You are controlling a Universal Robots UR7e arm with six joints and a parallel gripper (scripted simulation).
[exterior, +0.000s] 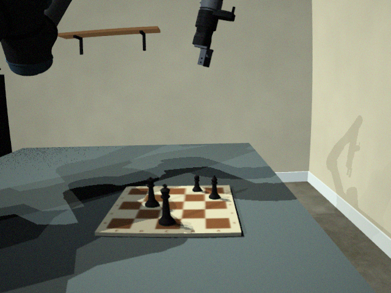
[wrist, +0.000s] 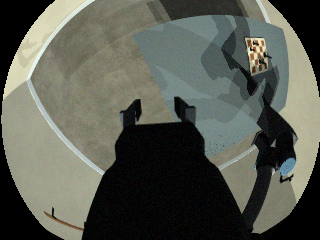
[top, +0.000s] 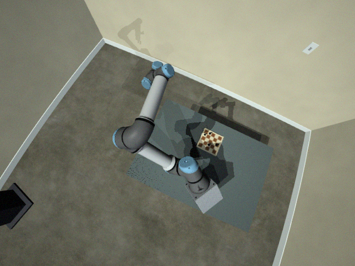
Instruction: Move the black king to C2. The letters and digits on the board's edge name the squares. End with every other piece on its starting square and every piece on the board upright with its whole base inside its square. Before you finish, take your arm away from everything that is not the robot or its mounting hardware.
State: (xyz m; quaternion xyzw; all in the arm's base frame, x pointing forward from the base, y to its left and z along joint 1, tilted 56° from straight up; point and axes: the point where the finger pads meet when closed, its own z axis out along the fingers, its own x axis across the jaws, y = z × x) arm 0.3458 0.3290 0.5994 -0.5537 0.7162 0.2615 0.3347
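The chessboard (top: 213,138) (exterior: 217,231) (wrist: 256,55) lies on the grey table (top: 243,185) (exterior: 284,252). Several black pieces stand upright on it. The tallest one (exterior: 165,206), in the row nearest the exterior camera, looks like the black king. A second tall piece (exterior: 151,193) stands just behind it to the left. A pawn (exterior: 197,184) and a bishop-like piece (exterior: 214,188) stand in the far right rows. My gripper (exterior: 205,61) (wrist: 157,104) is open and empty, high above the table behind the board.
A wooden shelf (exterior: 109,31) hangs on the back wall. The arm's base block (top: 207,197) stands on the table near the board. The arm's elbow (exterior: 26,34) looms at the upper left. A dark box (top: 11,206) stands on the floor.
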